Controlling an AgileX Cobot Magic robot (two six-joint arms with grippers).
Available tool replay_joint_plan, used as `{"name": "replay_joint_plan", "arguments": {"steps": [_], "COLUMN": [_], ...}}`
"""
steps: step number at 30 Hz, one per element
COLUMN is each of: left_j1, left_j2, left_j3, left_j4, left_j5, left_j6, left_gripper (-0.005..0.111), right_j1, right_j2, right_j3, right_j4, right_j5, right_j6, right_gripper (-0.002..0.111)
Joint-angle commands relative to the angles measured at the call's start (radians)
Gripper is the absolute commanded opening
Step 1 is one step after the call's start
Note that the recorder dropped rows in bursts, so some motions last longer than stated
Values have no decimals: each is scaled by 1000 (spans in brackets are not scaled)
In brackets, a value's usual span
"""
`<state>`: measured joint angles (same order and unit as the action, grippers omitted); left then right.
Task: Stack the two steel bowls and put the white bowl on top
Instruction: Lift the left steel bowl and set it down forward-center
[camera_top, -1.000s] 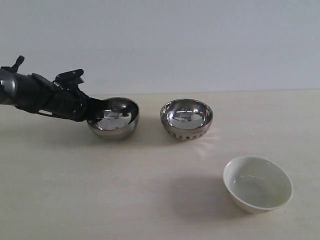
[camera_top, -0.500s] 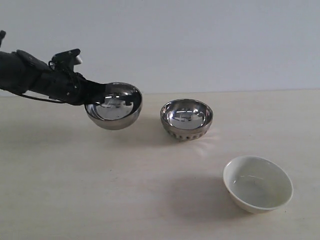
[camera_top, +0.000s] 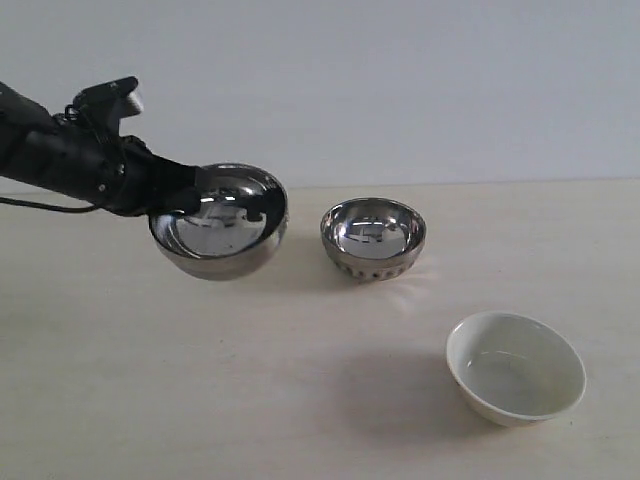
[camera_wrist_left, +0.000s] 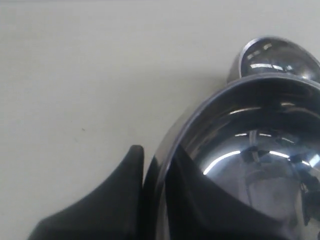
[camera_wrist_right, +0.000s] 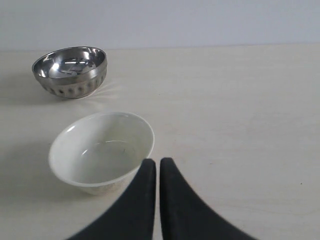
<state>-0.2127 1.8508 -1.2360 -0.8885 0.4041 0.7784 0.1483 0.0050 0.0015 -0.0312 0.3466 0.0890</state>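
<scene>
- Gripping the smooth steel bowl (camera_top: 225, 228) by its rim, left gripper (camera_top: 188, 195) held it tilted, clear of the table (camera_top: 250, 400).
- Dimpled steel bowl (camera_top: 373, 240) stood on the table just beside it.
- White bowl (camera_top: 515, 368) sat well apart, near the right gripper (camera_wrist_right: 157, 167), closed and empty.

In my exterior view the smooth steel bowl (camera_top: 218, 225) hangs above the table (camera_top: 200, 400) on the left, its rim pinched by the left gripper (camera_top: 190, 195) — one finger inside, one outside. To its right, down on the table near the middle, I see the dimpled steel bowl (camera_top: 373, 238), apart from the first. The white bowl (camera_top: 515, 367) lies further right and nearer the front — well apart from both. The right gripper (camera_wrist_right: 157, 167) sits just beside it, the dimpled steel bowl beyond.
</scene>
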Motion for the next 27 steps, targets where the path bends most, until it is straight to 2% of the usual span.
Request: {"name": "replay_joint_plan", "arguments": {"steps": [1,7,12,27], "left_j1": [-99,-218,-278,-291], "left_j2": [-18,-10,32,133], "left_j3": [58,74,74,78], "left_j4": [-4,-13,-19,-39], "left_j5": [0,-46,-71,-125], "left_j6": [7,7,7,-2], "left_gripper": [4,4,4,4], "right_j1": [1,1,1,1], "right_j2": [-5,-5,-5,-5], "right_j3": [-2,-2,-2,-2], "right_j4": [-6,-6,-6,-6], "right_j5": [-5,-5,-5,-5], "right_j6": [1,1,1,1], "right_gripper": [0,0,0,0]}}
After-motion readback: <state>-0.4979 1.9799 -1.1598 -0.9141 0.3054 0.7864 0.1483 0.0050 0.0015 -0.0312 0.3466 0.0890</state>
